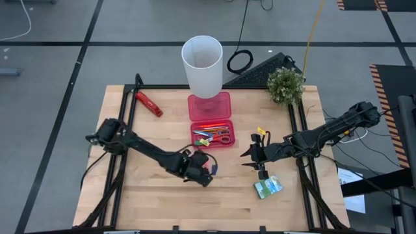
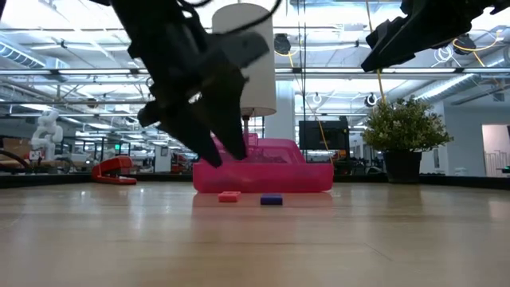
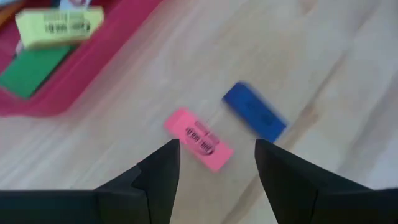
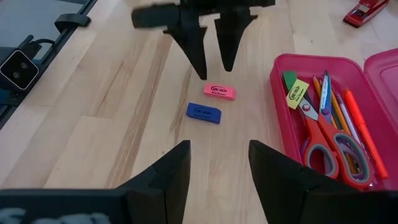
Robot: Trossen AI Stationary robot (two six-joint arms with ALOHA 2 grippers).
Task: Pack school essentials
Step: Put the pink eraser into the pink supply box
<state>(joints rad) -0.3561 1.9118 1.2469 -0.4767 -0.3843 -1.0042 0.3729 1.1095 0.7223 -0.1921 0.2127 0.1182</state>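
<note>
My left gripper [image 3: 214, 163] hangs above the wooden table [image 1: 156, 201], fingers spread, nothing between them. Straight beyond the fingertips lies the pink eraser [image 3: 198, 139], flat on the wood, not touched. Just beside it, on the side away from the case, lies the blue eraser [image 3: 254, 112], also flat. The two are close but apart.

From the low view both erasers sit on the table in front of the pink pencil case [image 2: 263, 171], near it, not in it.

My right gripper [image 4: 219, 163] is held higher, over the table toward the right side, fingers part open and likewise empty. It looks across at the left gripper and the two erasers.

The case stands open near the table's middle, lid laid back. Inside: scissors [image 4: 328, 140] with grey blades and red-and-grey handles, several pencils and pens [image 4: 347, 121] lying lengthwise, a yellow eraser [image 4: 298, 93] and a green eraser [image 4: 289, 80] at one end.

Green-white packet [image 1: 268, 187] lies on the table below the right gripper in the high view, outside the case.

Further off: tall white cup [image 1: 202, 65] behind the case, red stapler [image 1: 149, 104] toward the far left corner, small potted plant [image 1: 285, 85] at the far right corner.
</note>
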